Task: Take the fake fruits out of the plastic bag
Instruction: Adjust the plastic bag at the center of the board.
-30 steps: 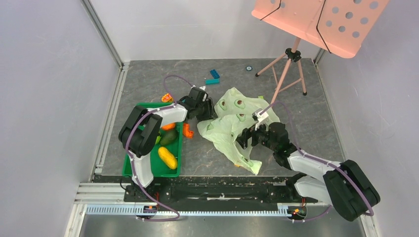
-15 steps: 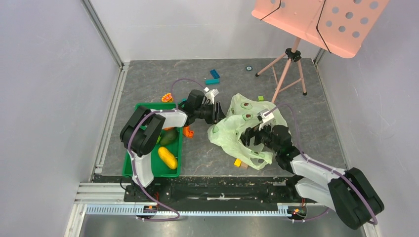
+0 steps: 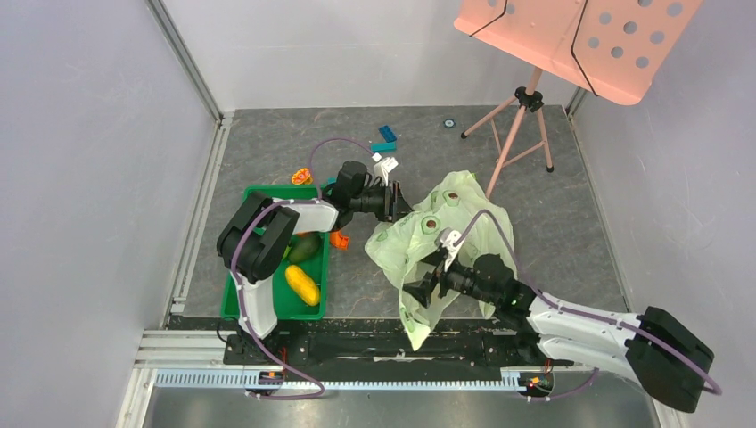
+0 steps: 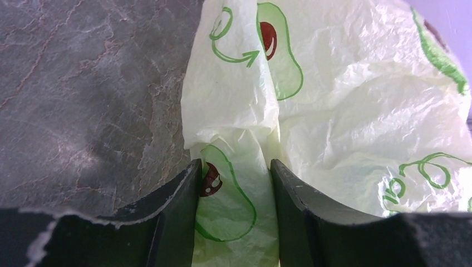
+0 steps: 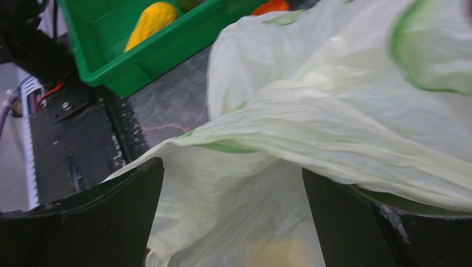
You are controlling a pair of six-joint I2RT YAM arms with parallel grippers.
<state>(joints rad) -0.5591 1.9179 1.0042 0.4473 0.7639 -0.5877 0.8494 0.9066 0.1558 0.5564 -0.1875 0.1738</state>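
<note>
Right gripper (image 3: 424, 291) has dragged plastic bag (image 3: 464, 201) toward near edge; bag lies between its wide jaws, grasp unconfirmed. Left gripper (image 3: 393, 201) clenched on bag fold. I note yellow fruit (image 3: 302, 284), dark green fruit (image 3: 305, 250) in tray (image 3: 324, 272); others unseen, so I judge emptying incomplete.

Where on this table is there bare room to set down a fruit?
Widest bare patch: right of the bag, nearer than the stand legs. Another: far left, between tray and blue blocks. A narrow strip runs between tray and bag at the front. Crowded around the left hand, with orange pieces beside the tray.
</note>
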